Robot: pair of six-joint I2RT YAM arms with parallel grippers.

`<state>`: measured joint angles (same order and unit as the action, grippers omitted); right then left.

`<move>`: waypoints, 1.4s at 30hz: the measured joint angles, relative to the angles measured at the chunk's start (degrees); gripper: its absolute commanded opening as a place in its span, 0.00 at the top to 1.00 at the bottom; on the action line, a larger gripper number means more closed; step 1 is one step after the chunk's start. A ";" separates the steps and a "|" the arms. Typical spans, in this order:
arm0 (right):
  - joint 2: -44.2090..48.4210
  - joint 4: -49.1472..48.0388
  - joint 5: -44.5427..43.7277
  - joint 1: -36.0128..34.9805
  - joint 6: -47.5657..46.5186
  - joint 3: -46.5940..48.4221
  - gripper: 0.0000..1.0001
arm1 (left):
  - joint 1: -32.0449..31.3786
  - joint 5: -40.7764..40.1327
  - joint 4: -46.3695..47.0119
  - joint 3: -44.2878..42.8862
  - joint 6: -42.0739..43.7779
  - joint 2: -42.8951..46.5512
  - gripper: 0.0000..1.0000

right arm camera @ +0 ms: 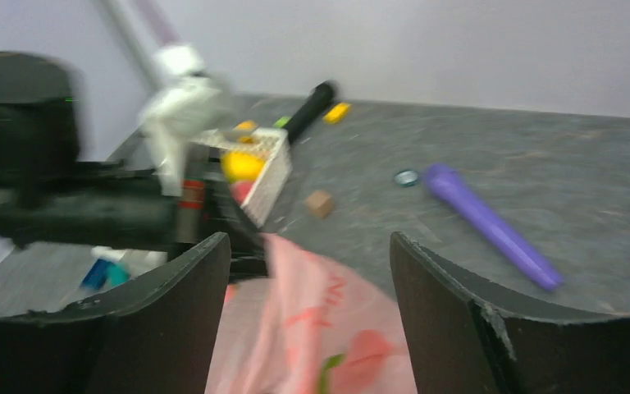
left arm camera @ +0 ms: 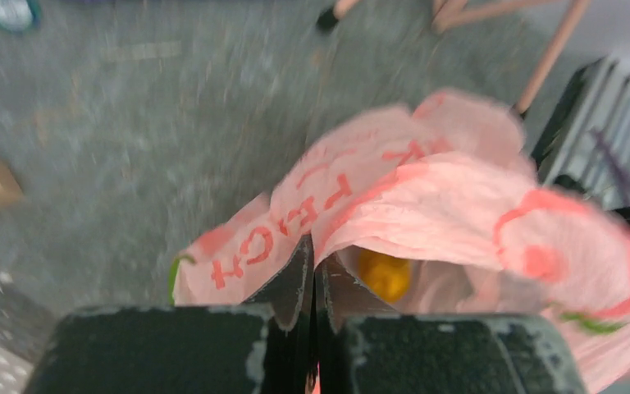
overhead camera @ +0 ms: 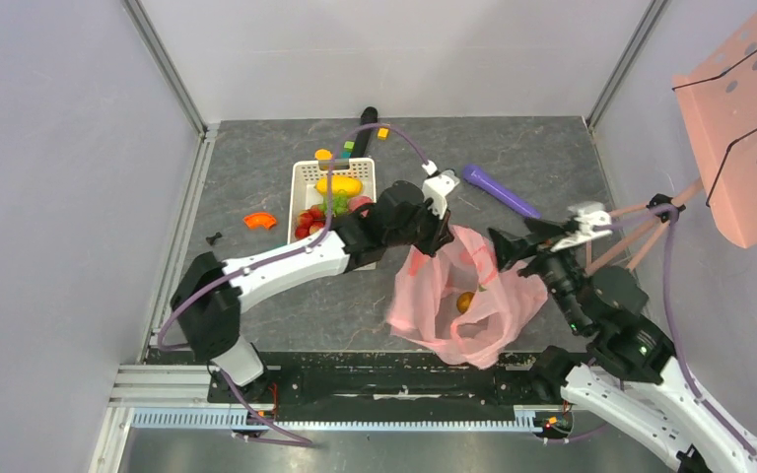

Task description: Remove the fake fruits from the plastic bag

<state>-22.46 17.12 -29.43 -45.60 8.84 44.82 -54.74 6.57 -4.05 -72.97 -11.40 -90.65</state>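
**Top external: bag rim pinched on the left, wide claw waiting on the right**

Seen from above: left claw (overhead camera: 438, 236) clamped tight on the far rim of the bag (overhead camera: 453, 315), holding the mouth up. Right claw (overhead camera: 505, 252) gaping and empty, just beside the bag's right edge, pointed left at the opening. Low inside, showing through the film: 1 orange fruit (overhead camera: 464, 302), lying from the right claw toward the near edge and a little left. Roundish, so no long axis to line up on. The only free arm: right. Probably calls for a reach down into the mouth, not across it. Already in the basket (overhead camera: 301, 177): other fruits (overhead camera: 339, 185).

Left wrist only: fruit sitting in the open mouth just past the shut fingertips. Right wrist: blurred, pink film low between 2 wide jaws, no fruit in sight but the basket's.
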 measured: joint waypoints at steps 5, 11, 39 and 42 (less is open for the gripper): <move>-10.19 -1.64 17.99 0.00 1.81 -0.33 0.57 | 0.02 -0.52 -4.26 2.60 -3.93 -4.72 0.98; -11.58 -3.28 30.67 -0.09 6.49 -9.51 0.63 | 0.02 -0.39 -5.03 2.97 -6.29 -5.46 0.90; -26.29 16.83 13.27 -0.11 16.31 -9.99 0.62 | 0.02 2.82 -6.67 1.70 -8.31 -9.77 0.87; -27.89 19.54 8.61 -0.11 17.55 -9.88 0.61 | 0.02 3.21 -6.62 2.19 -8.37 -9.35 0.88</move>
<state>-50.35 36.67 -20.82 -45.71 26.39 34.94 -54.72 9.78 -10.68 -70.78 -19.77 -100.01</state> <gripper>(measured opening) 0.381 0.132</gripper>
